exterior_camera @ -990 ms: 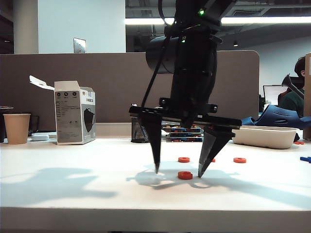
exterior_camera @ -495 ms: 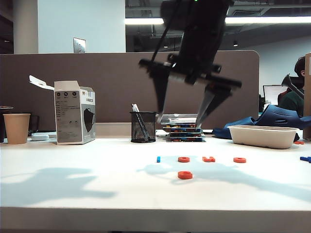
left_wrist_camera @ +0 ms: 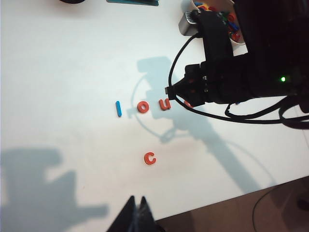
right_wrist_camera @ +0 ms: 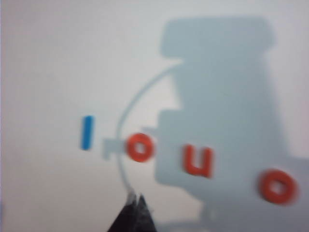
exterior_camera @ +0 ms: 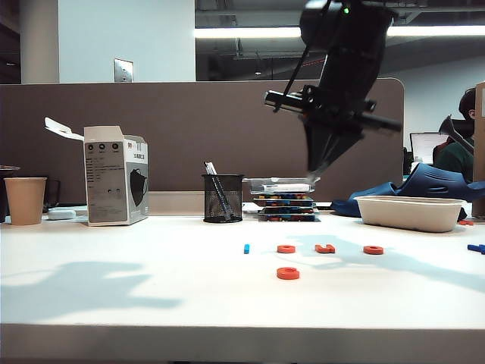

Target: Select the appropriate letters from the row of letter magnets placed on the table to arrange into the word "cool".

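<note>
In the exterior view, the right gripper (exterior_camera: 314, 173) is seen raised high above the table (exterior_camera: 114, 280), right of the middle, with its fingers closed together and nothing held. On the table a row is formed by a small blue bar (exterior_camera: 246, 248), an orange ring (exterior_camera: 286, 249), an orange hook-shaped letter (exterior_camera: 325, 248) and a second orange ring (exterior_camera: 373, 249). A third orange piece, the letter c (exterior_camera: 288, 274), lies alone nearer the camera, in front of the row. A paper cup (exterior_camera: 26, 200), a white carton (exterior_camera: 115, 184), a mesh pen holder (exterior_camera: 223, 198) and a shallow white tray (exterior_camera: 413, 213) stand along the back.

In the left wrist view, the left gripper (left_wrist_camera: 136, 213) is seen with its fingers closed to a point, empty, high over the table near its front edge. The blue bar (left_wrist_camera: 118, 108), ring (left_wrist_camera: 143, 107) and hook-shaped letter (left_wrist_camera: 165, 104) lie in a line, the c (left_wrist_camera: 150, 158) apart from them. The right arm (left_wrist_camera: 241, 77) covers the row's far end.

In the right wrist view, which is blurred, the right gripper (right_wrist_camera: 133, 205) is shown with its fingers shut above the blue bar (right_wrist_camera: 87, 132), ring (right_wrist_camera: 140, 148), hook-shaped letter (right_wrist_camera: 198, 161) and second ring (right_wrist_camera: 276, 187).
</note>
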You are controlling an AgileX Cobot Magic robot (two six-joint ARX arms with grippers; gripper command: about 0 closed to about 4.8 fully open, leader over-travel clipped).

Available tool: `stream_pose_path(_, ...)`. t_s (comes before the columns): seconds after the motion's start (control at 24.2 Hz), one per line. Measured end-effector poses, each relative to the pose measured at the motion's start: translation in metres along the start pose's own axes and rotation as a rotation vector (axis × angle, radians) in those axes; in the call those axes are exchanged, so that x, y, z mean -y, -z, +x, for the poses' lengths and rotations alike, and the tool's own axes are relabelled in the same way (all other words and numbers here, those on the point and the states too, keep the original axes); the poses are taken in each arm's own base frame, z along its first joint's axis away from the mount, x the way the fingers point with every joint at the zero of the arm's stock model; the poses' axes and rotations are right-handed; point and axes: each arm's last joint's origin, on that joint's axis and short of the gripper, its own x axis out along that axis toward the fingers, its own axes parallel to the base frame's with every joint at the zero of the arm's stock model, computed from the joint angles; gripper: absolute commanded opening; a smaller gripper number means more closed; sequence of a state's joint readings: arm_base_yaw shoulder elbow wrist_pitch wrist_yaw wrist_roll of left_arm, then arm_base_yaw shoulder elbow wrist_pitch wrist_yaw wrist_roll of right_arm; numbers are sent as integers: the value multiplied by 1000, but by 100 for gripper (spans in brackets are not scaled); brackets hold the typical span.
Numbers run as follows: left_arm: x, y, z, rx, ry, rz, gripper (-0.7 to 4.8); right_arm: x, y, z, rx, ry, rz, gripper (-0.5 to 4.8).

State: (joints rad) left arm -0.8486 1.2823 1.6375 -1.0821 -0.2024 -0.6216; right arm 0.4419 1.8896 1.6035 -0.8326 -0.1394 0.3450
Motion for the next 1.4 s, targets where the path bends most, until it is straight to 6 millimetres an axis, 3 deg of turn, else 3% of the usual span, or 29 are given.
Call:
stream_pose_path(0.12, 0, 0, 0, 0, 1, 0, -5, 1, -3, 24, -47, -107, -2, -5)
stream_pose_path(0.41, 0, 0, 0, 0, 1, 0, -5, 9, 4, 71, -181, -139, 28, -5)
stream_pose_path(1.4, 0, 0, 0, 0, 1, 0, -5, 22, -5, 72, -117, -104, 45, -5)
